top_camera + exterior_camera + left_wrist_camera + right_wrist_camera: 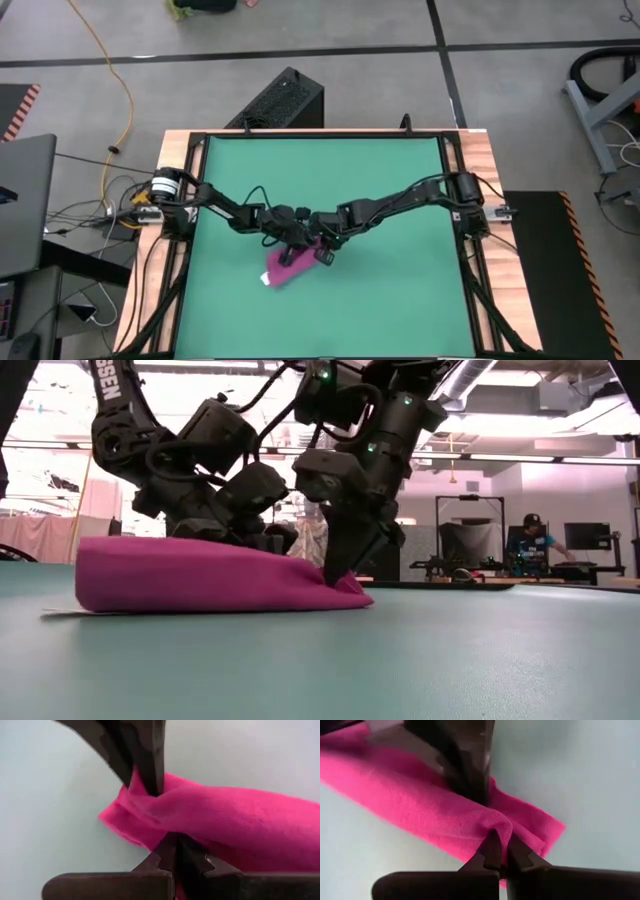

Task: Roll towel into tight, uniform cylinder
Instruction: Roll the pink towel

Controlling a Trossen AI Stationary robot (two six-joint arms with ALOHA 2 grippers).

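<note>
Towel (288, 264): magenta-pink cloth, I read it as a folded or loosely rolled long bundle lying on the green mat (400, 200), a little toward 6 o'clock from the mat's middle in my high view.
Towel lie: long axis runs from about 7 o'clock to 1 o'clock; in my low view it sits flat on the mat, thick at one end and tapering to a thin point at the other.
Tag (266, 280): small white patch at the towel's 7 o'clock end.
Left gripper (292, 243): clenched on a pinch of the towel's cloth near its 1 o'clock end; in the left wrist view I see the fingertips (172, 851) pressed together with pink fabric bunched around them.
Right gripper (322, 249): likewise clamped on the towel, just beside the left one and toward 3 o'clock of it; the right wrist view shows cloth gathered into a ridge between its closed tips.
Gripper relation: the two meet nearly tip to tip over the same end of the towel; each wrist view shows the other arm's fingers standing in the cloth close by.
Arms: I see both reaching in from the mat's 9 and 3 o'clock sides.
Table frame (470, 160): wooden border around the mat.
Background: a person (527, 540) sits far behind the table in the low view.
</note>
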